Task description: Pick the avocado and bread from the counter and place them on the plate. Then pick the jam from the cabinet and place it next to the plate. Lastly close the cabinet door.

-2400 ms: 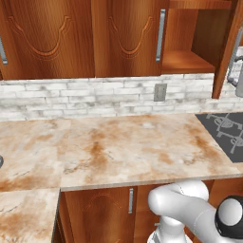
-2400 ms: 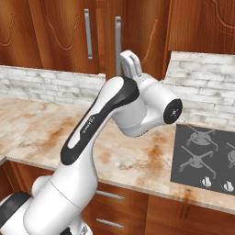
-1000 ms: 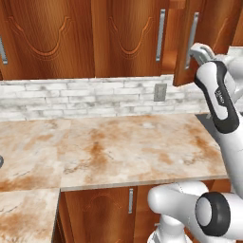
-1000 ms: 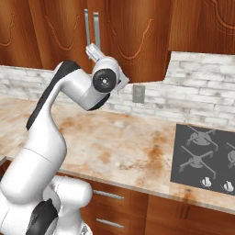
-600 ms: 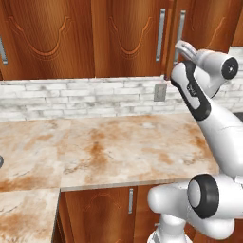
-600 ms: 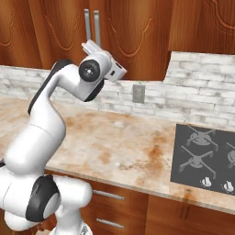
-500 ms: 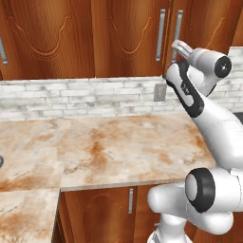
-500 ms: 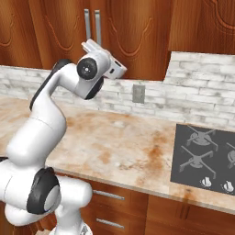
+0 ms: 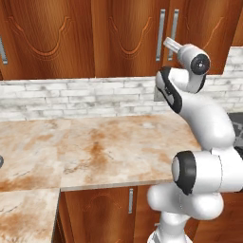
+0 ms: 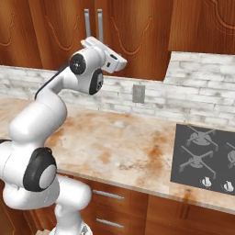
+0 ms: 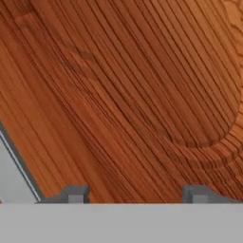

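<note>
The cabinet door [image 9: 204,33] stands flush with the neighbouring doors, its long silver bar handle [image 9: 174,27] upright at its left edge. My gripper [image 9: 170,42] is raised against the door, just beside and below that handle. In the hand view, reddish-brown wood [image 11: 123,95] with a carved curl line [image 11: 223,137] lies right in front of my gripper [image 11: 136,193]. Its two fingertips [image 11: 76,193] stand apart with nothing between them. The beige marbled counter [image 9: 104,147] lies below. The avocado, bread, plate and jam are out of view.
A black stove top [image 10: 206,156] sits in the counter at the right. A grey wall outlet [image 10: 138,93] is set in the pale brick backsplash [image 9: 71,97]. More wooden wall cabinets [image 9: 47,38] run to the left. Drawers with small silver handles [image 10: 106,195] lie under the counter.
The cabinet at the upper right went from open to shut. My arm swung left with the door and now rests against it near the handle.
</note>
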